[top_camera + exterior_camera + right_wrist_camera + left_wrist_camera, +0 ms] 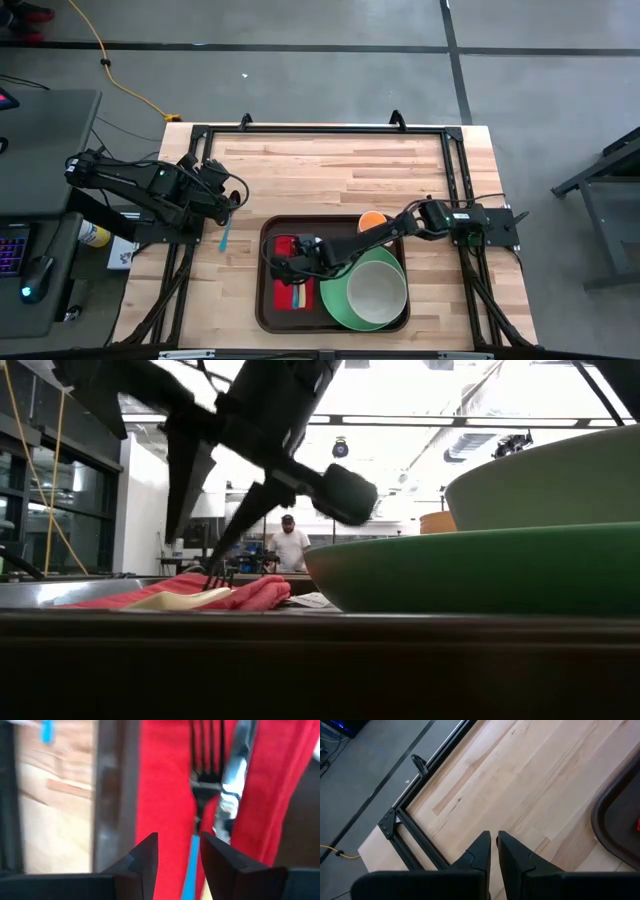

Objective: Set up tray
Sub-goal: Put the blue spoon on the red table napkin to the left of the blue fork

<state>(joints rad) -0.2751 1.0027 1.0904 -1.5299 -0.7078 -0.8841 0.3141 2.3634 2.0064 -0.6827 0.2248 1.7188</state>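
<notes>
Tray (266,300) sits at the tabletop (330,170) near edge, carrying red napkin (294,285), green plate (340,305) and bowl (377,290). Right gripper (283,264) over napkin, jaws spread around a blue-handled fork (200,790). Left gripper (232,196) waits left of tray, jaws nearly pressed together.

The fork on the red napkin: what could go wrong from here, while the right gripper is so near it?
1. The right gripper has its fingers apart around the blue handle of the fork. If it lifts off crooked, it may drag the fork askew.
2. The knife lies right beside the fork, so a sideways move could knock it.
3. The red napkin is loose cloth on the tray and may bunch up.
</notes>
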